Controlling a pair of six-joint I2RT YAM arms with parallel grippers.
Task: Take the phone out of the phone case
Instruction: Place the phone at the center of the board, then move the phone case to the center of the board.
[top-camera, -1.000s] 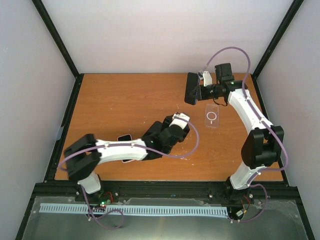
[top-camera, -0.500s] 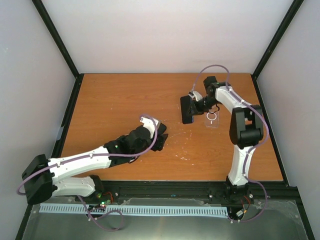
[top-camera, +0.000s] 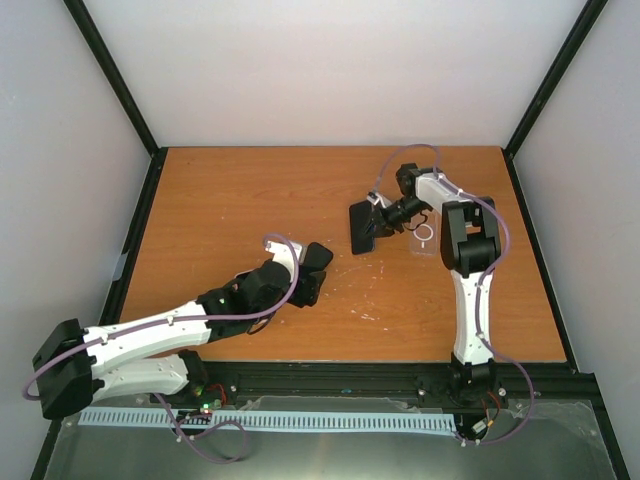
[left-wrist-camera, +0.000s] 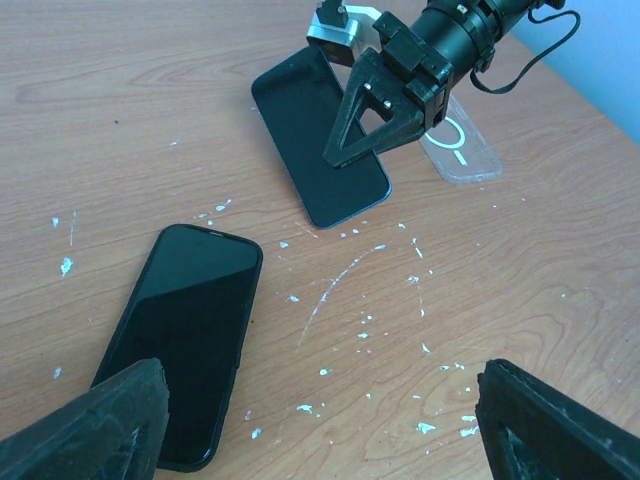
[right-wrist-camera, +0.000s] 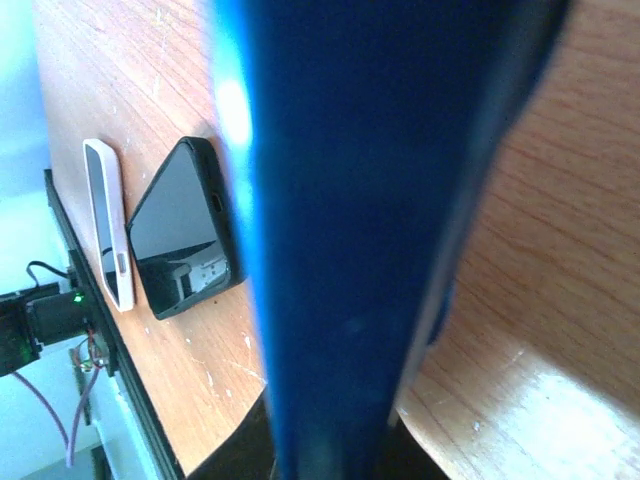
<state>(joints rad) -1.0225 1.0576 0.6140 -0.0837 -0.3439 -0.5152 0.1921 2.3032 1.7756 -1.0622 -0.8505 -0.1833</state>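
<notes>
Three phones show. The blue phone (left-wrist-camera: 318, 140), pinched by the right hand (left-wrist-camera: 345, 148), sits lower and farther left than half a second ago, tilted close over the desk (left-wrist-camera: 520, 300) just beside the clear phone case (left-wrist-camera: 460, 148), which lies flat without it. The left hand (left-wrist-camera: 320, 400), fingers spread wide, has drawn back toward its base and hovers near a black phone (left-wrist-camera: 190, 340) lying flat.
</notes>
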